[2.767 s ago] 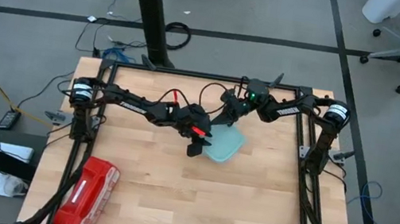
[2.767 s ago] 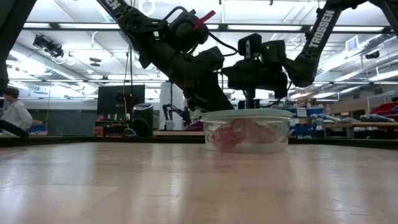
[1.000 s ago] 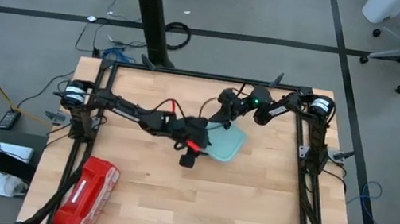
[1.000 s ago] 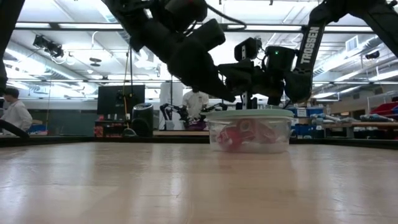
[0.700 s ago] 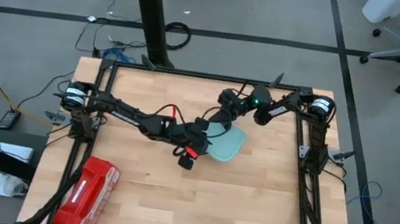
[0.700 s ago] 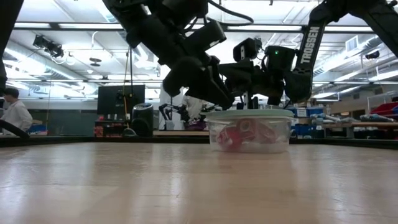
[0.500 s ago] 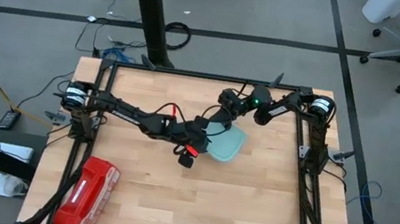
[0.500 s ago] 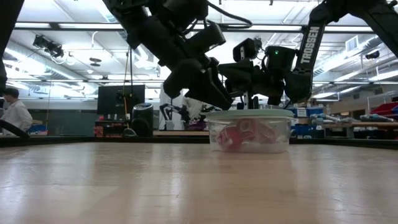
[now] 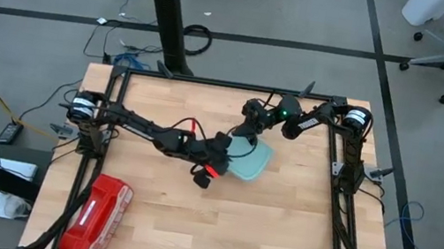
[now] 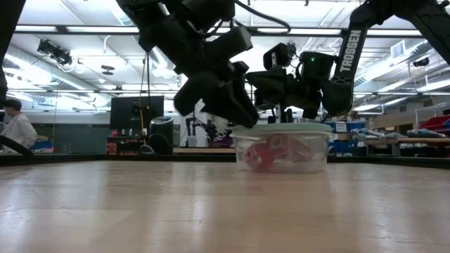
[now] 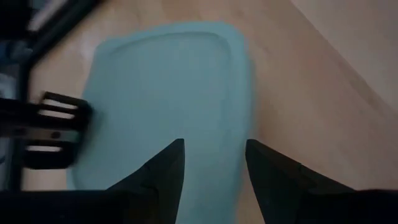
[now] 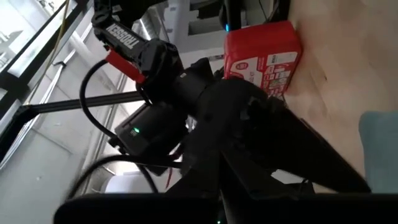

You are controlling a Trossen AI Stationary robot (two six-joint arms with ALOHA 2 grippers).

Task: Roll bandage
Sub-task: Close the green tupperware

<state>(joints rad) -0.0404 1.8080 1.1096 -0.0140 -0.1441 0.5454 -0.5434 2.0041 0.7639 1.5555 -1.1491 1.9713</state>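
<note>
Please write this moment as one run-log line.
left gripper: open over pale blue lid | clear plastic container: closed | right gripper: at lid's far edge

Clear plastic tub (image 10: 283, 151) w/ pale teal lid (image 9: 250, 159) sits mid-bench, toward the far edge. Glossy red case (image 9: 97, 217) w/ white marks lies at near-left corner of the wood bench (image 9: 276, 231), well apart from the tub. Person (image 10: 15, 128) in white in the room behind, far left in low view.
</note>
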